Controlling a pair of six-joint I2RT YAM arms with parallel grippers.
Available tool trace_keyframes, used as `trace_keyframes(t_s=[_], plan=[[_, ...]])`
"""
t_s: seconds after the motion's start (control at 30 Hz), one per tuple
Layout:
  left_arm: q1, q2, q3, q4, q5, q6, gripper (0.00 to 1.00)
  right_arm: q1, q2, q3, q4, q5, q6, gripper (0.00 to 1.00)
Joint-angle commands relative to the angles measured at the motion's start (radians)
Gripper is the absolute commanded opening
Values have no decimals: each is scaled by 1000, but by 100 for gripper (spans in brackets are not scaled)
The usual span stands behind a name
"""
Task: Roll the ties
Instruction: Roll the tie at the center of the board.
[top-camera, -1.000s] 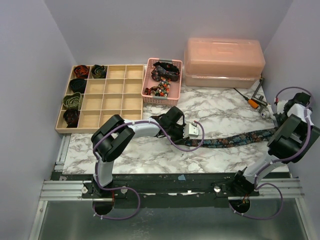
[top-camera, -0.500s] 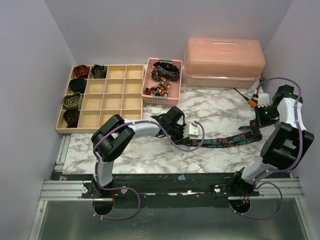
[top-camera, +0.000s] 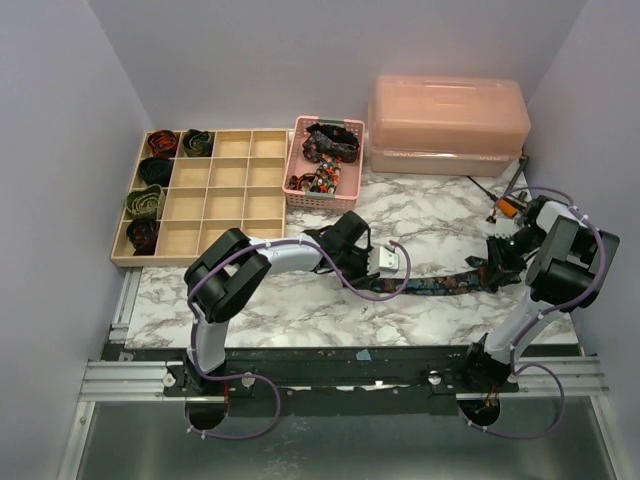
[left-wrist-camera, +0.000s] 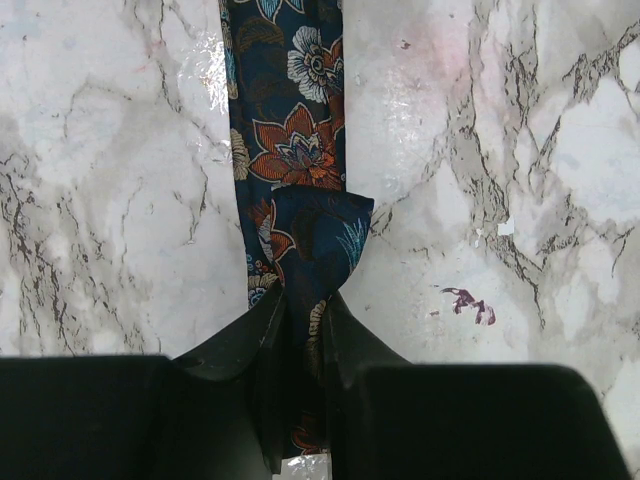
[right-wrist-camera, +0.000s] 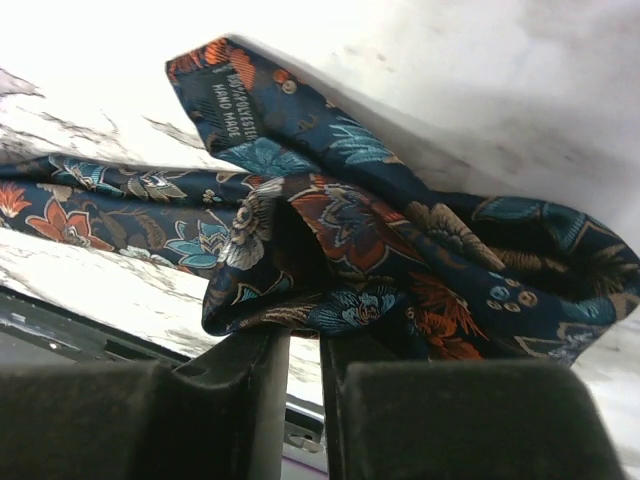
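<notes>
A navy tie (top-camera: 440, 284) with teal and orange flowers lies across the marble table between my two grippers. My left gripper (top-camera: 368, 274) is shut on its narrow end. In the left wrist view that end (left-wrist-camera: 305, 225) is folded back on itself, with the fold pinched in the left gripper (left-wrist-camera: 305, 310). My right gripper (top-camera: 497, 262) is at the wide end. In the right wrist view that end (right-wrist-camera: 380, 230) is bunched up just past the right gripper (right-wrist-camera: 305, 345). A narrow gap with no cloth in it shows between the fingers. Several coiled ties (top-camera: 155, 170) sit in the tray's left compartments.
The wooden divided tray (top-camera: 228, 175) stands at the back left. Beside it is a pink mesh basket (top-camera: 296, 160) with loose ties. A pink lidded box (top-camera: 447, 125) is at the back right. An orange-handled tool (top-camera: 505, 205) lies near the right arm.
The right arm has swung from the table's right edge towards the middle, and the tie's wide end now lies bunched. Its jaws have parted slightly. The left arm has not moved.
</notes>
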Motion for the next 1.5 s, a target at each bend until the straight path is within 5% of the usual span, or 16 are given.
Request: trace_keyframes(t_s=[0.0,0.33,0.67,0.8,0.93,0.97,1.03,1.1,1.17,1.23,1.47], plan=[[6,92,0,-133,-60,-38,16,-54,72,10,170,154,24,17],[6,134,89,-122,-95,-129,15,-112,119,169,142,157,52,21],[12,82,8,-95,-96,-128,17,-113,-102,277,-68,-197,-16,69],[15,79,-3,-84,-94,-135,19,-111,-169,385,-108,-320,-9,79],[18,74,-5,-76,-85,-140,22,-112,-270,386,78,-476,199,100],[19,73,-9,-74,-85,-144,22,-112,-293,355,161,-479,365,100],[22,71,-12,-67,-84,-146,24,-111,-273,335,174,-612,424,100],[23,69,-16,-64,-87,-149,24,-95,-198,333,97,-767,382,100],[27,65,-20,-62,-93,-151,25,-22,-95,388,-135,-791,223,94],[33,61,-29,-53,-96,-163,24,56,-65,339,-181,-794,183,90],[53,61,-42,-30,-99,-191,24,268,-191,0,140,-746,419,69]])
